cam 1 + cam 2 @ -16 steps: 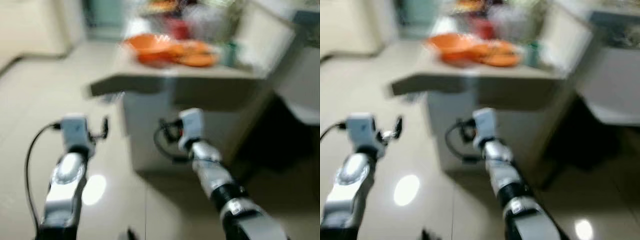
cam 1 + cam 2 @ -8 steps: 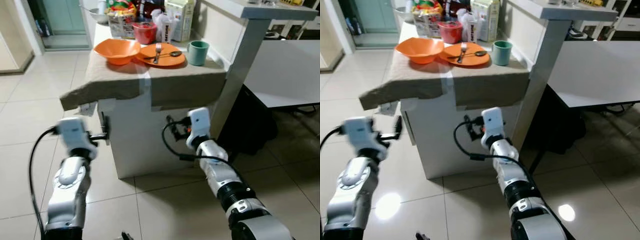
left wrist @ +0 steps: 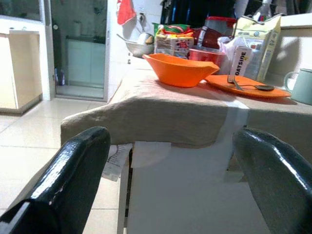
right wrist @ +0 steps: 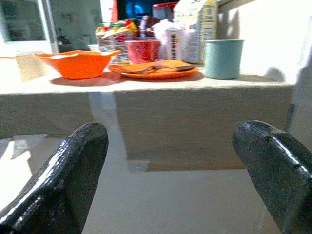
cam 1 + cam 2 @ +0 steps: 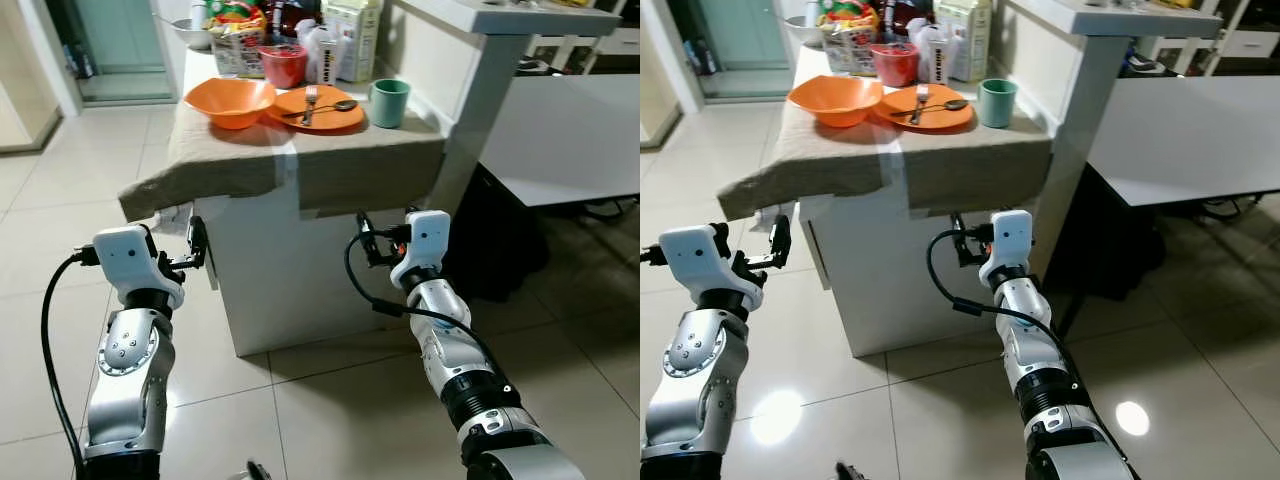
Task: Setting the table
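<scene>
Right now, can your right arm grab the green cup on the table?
Probably not yet. The right pincer hangs open below the tabletop edge, in front of the counter's side, while the green cup stands up on the cloth. Nothing blocks it from above; the arm must rise first.

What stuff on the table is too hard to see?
- Things behind the red bowl and carton: cut by the eye views' top edge.
- Inside the green cup: hidden by its wall.
- Under the tablecloth: covered.
- Carton print: too small.
</scene>
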You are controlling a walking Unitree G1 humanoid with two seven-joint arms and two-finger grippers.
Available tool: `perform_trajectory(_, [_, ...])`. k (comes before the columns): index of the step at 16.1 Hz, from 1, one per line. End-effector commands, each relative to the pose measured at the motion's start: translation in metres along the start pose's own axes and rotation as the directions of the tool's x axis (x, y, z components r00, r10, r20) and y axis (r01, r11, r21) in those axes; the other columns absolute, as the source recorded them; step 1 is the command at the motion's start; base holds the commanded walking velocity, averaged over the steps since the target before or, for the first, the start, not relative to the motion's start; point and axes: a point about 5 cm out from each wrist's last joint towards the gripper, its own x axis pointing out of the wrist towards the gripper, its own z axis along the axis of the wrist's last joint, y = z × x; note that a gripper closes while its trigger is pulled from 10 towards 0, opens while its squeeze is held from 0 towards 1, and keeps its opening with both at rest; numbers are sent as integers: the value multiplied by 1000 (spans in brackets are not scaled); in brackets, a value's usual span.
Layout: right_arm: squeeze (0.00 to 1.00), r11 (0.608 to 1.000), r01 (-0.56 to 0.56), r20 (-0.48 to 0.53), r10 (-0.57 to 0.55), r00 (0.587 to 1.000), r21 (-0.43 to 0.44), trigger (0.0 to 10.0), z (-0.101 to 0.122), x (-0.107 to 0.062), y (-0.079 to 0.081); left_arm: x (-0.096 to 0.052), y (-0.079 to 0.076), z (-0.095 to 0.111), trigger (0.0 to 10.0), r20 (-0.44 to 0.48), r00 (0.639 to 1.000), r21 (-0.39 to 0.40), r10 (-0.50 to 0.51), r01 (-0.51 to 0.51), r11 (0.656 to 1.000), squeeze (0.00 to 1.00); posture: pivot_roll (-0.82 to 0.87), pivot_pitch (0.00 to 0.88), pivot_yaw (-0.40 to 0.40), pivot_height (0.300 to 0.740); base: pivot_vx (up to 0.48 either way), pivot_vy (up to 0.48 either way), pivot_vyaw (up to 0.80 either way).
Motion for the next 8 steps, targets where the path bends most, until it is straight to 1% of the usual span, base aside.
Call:
perform_trajectory(1, [0,1000,21,18,-21,1000,-6,10000,2,-1,-5,3,-2,5,10000,10,1000,10,-14,14,1000,0,-6,0,17,740,0,0,0])
perform_trajectory(3, [0,1000,25,9,-25,1000,-9,10000,0,-3,-4,3,0,3,10000,-1,1000,17,-19,19,1000,0,-8,0,22,740,0,0,0])
perform_trajectory(8, [0,1000,0,-8,0,1000,-12,10000,-2,-3,0,1,-2,-4,10000,-26,1000,-11,-11,10,1000,0,-12,0,19,740,0,0,0])
